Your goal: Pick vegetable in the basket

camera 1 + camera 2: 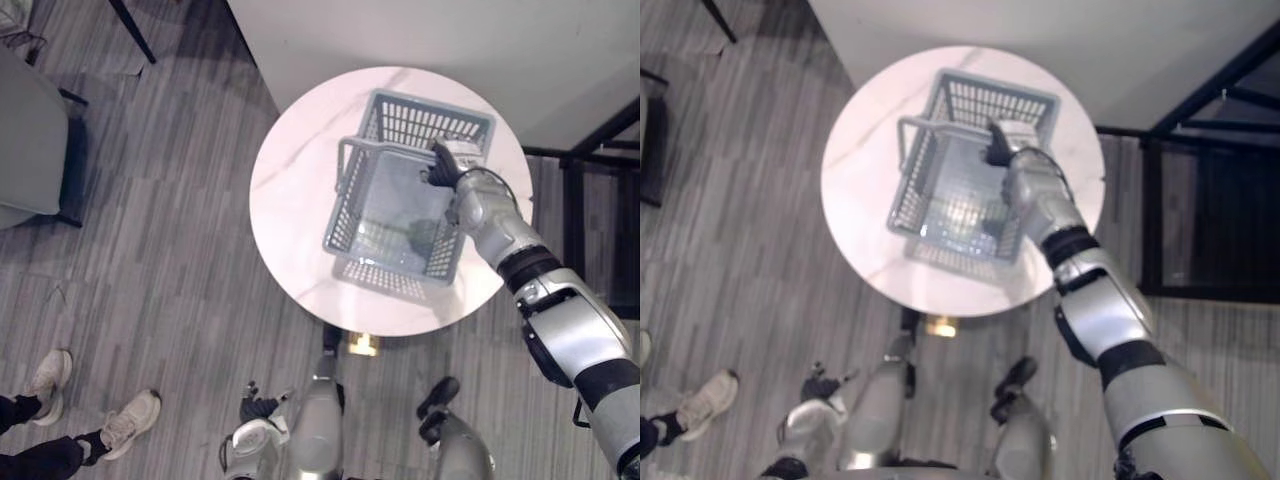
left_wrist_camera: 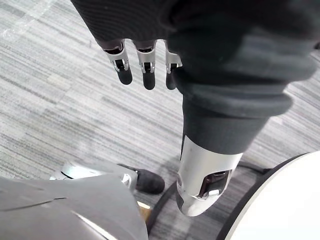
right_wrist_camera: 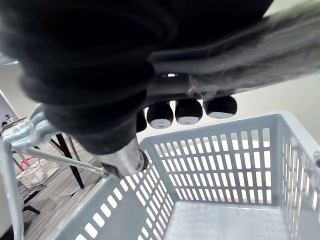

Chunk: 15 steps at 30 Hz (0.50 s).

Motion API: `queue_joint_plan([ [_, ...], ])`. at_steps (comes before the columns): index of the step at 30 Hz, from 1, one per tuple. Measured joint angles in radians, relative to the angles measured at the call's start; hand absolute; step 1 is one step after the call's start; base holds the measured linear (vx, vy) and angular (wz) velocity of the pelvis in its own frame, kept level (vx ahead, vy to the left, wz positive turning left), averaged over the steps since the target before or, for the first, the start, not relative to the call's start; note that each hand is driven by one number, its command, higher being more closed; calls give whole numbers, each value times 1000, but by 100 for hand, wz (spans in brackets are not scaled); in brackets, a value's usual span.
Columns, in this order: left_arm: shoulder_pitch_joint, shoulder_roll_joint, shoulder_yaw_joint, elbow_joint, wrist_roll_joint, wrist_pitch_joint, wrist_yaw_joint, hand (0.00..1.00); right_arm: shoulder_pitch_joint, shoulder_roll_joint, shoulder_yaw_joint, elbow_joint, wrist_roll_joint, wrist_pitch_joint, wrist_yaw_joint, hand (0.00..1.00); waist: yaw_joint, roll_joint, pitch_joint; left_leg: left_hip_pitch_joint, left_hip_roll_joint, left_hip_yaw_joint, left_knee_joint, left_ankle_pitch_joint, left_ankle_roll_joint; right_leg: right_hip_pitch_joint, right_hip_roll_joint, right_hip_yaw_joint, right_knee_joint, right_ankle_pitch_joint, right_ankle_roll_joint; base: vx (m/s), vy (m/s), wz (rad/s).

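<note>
A grey plastic basket (image 1: pixel 400 215) with slotted walls and a raised metal handle (image 1: pixel 345 150) stands on a round white marble table (image 1: pixel 290 200). Its floor (image 3: pixel 220 222) looks bare, and I see no vegetable in it. My right hand (image 1: pixel 445 165) hangs over the basket's far right inner corner. Its dark fingertips (image 3: pixel 175 112) are closed in a row around the basket's handle. My left hand (image 1: pixel 258 408) hangs low at my side, away from the table, with its fingers (image 2: pixel 142 67) straight above the floor.
A person's pale shoes (image 1: pixel 50 372) stand on the striped grey floor at the lower left. A grey chair (image 1: pixel 30 130) is at the far left. A black metal frame (image 1: pixel 590 150) stands right of the table, and a white wall (image 1: pixel 450 40) runs behind it.
</note>
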Motion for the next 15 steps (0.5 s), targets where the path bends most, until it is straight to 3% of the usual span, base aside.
queue_joint_plan([
  [4,1,-13,50,0,32,20,1,0,5,-4,6,-119,1,0,20,100,-4,-3,-2,36,0,19,0,0,0,30,-1,10,-5,0,0,41,-21,-5],
  [7,15,-9,83,0,53,25,-1,0,11,-8,15,-279,16,-16,25,100,-31,-33,-19,57,6,43,-1,-1,-1,38,3,28,-10,1,0,32,-23,-17],
  [9,31,11,100,0,77,42,-6,0,65,-35,28,-416,39,-51,30,100,-52,-68,-43,81,16,59,-1,-7,-8,54,14,47,-21,3,2,33,-29,-24],
  [11,43,21,108,2,103,45,-13,0,125,-60,44,-493,48,-75,48,100,-54,-93,-72,108,25,80,-1,-15,-17,64,19,69,-26,2,1,36,-20,-32],
  [15,85,35,106,8,154,63,-30,0,307,-141,88,-644,63,-113,90,100,-89,-109,-151,147,37,123,-2,-32,-19,76,39,111,-42,3,2,34,-14,-29],
])
